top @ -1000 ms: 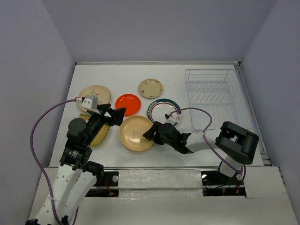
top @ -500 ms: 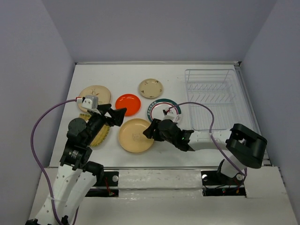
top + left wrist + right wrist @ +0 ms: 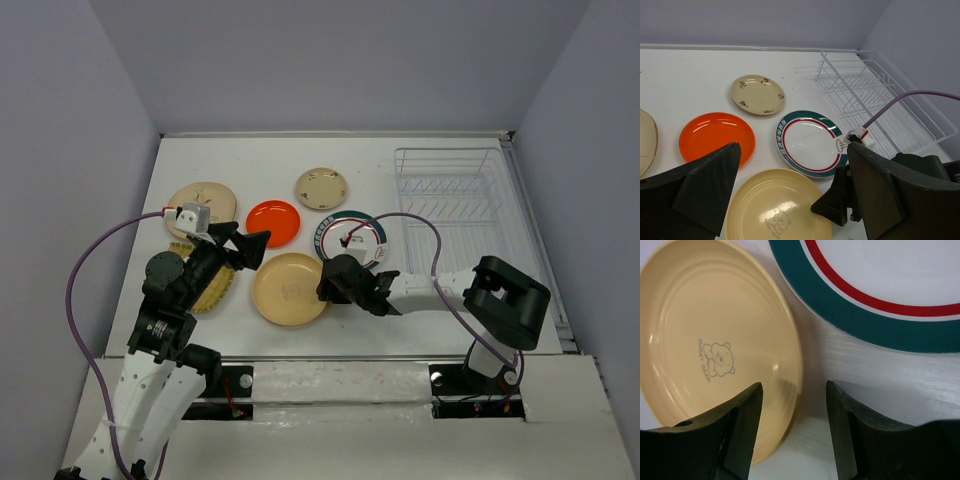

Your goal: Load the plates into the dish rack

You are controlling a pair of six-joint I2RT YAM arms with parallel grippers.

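Right gripper [image 3: 795, 426]: the two black fingers [image 3: 737, 435] stand partly apart and straddle the right-hand rim of the large tan plate [image 3: 715, 340]. One finger is over the plate's inner slope and the other over the white table [image 3: 240, 160]. A gap shows on both sides of the rim, so nothing is clamped. The plate carries a small printed bear near its centre and lies flat near the front edge of the table. Just beside it, farther back and to the right, lies the white plate with green-and-red rim [image 3: 345, 238], with the right arm's purple cable [image 3: 420, 232] looping above it.

Left gripper [image 3: 795, 195]: jaws spread wide and empty, held above the table at the left edge of the tan plate. The yellow ridged-edge plate [image 3: 216, 290] lies partly hidden below this arm.

Farther back lie the orange-red plate [image 3: 273, 222], the small tan plate [image 3: 322, 187] and, at far left, the cream patterned plate [image 3: 200, 198].

The clear dish rack [image 3: 478, 245] sits at the far right of the table, well apart from every plate except the green-rimmed one, which lies near its left wall.
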